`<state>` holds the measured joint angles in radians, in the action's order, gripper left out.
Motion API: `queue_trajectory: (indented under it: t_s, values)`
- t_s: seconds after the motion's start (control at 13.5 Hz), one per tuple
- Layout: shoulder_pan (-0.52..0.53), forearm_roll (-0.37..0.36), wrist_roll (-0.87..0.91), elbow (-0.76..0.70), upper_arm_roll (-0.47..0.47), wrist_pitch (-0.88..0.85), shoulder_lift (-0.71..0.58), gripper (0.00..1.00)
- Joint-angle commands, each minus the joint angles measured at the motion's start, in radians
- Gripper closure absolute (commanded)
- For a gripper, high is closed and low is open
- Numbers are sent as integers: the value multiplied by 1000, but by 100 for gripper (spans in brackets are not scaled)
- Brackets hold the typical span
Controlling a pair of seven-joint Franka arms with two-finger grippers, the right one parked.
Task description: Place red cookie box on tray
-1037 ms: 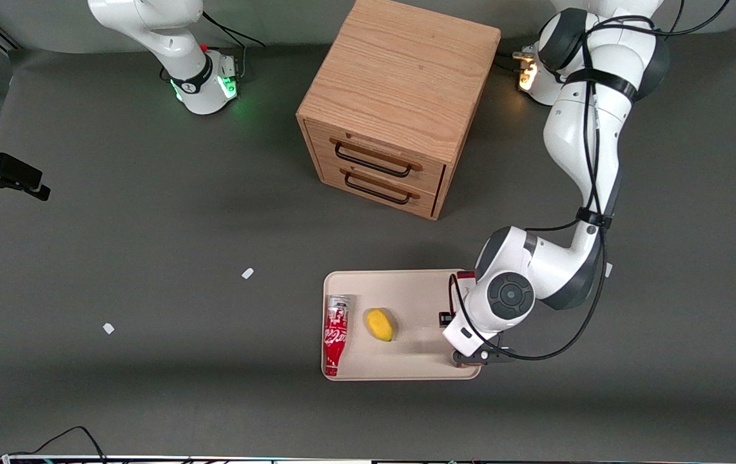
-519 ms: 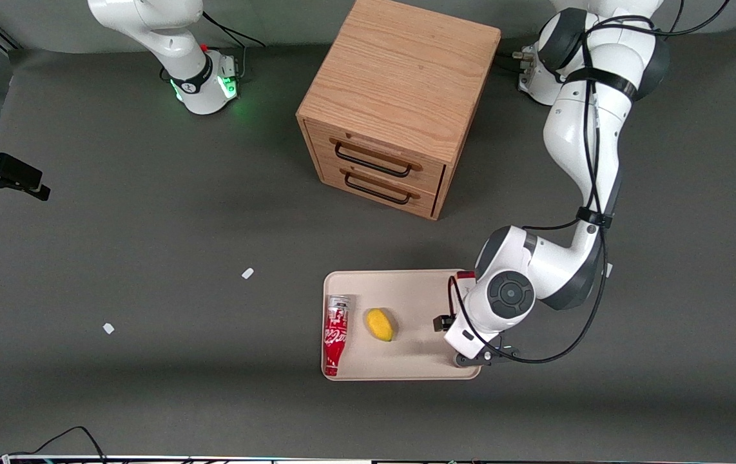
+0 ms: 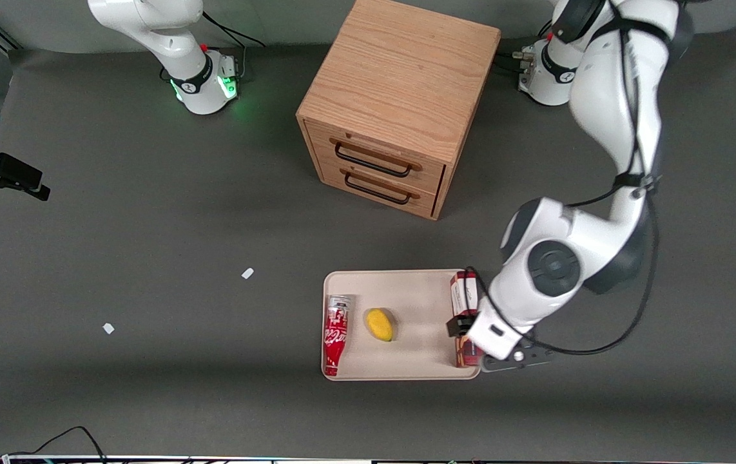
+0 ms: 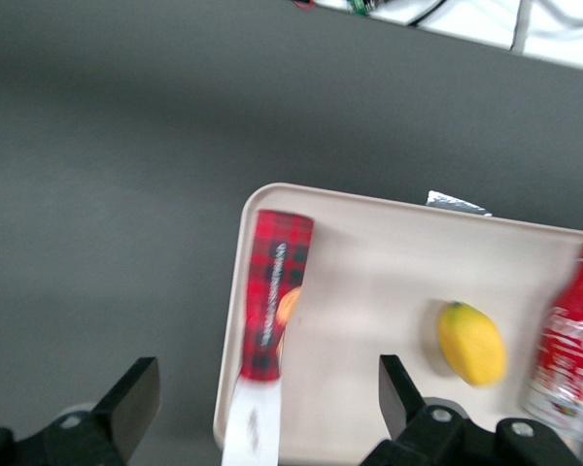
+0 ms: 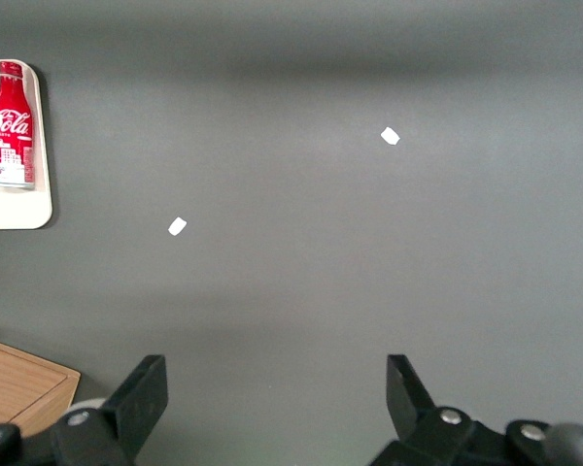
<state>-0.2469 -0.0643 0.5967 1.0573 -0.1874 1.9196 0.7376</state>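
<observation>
Here, going across the front view from the parked arm's end of the dark grey surface (image 3: 149,245), two small white scraps (image 3: 247,273) lie on bare matting, well apart from everything else. Next comes the wooden drawer cabinet (image 3: 394,109), its two black-handled drawers shut, standing farther from the front camera than the tray (image 3: 400,283). On the tray, a red-and-white soda bottle (image 3: 336,334) lies flat along the edge nearest the parked arm, and a yellow lemon (image 3: 380,324) sits just beside it. At the tray's edge toward the working arm lies the red cookie box (image 3: 463,293), flat on the tray floor just inside the rim. Its long axis runs parallel to that short edge of the tray, one end pointing toward the cabinet and the other toward the front camera, so it lies roughly parallel to the bottle. In the wrist view the red cookie box (image 4: 270,335) shows a red plaid wrap with a white end panel, and that white end is the one nearest the camera on the wrist. The tool (image 3: 471,338) hovers above the middle of the box, hiding that stretch in the front view; its fingers (image 4: 131,398) stand wide apart, one on each side of the box with clear space between, gripping nothing.
</observation>
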Motion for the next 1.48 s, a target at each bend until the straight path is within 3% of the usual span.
queue_trajectory:
  t_s: [0.0, 0.3, 0.59, 0.89, 1.41]
  values:
    - [89, 52, -50, 168, 0, -129, -232, 0]
    - [288, 149, -254, 366, 0, -226, -496, 0]
    - [379, 88, -446, 495, -1, -338, -705, 0]
    - [454, 86, -564, 576, -21, -418, -877, 0]
    - [492, 86, -612, 576, -44, -521, -948, 0]
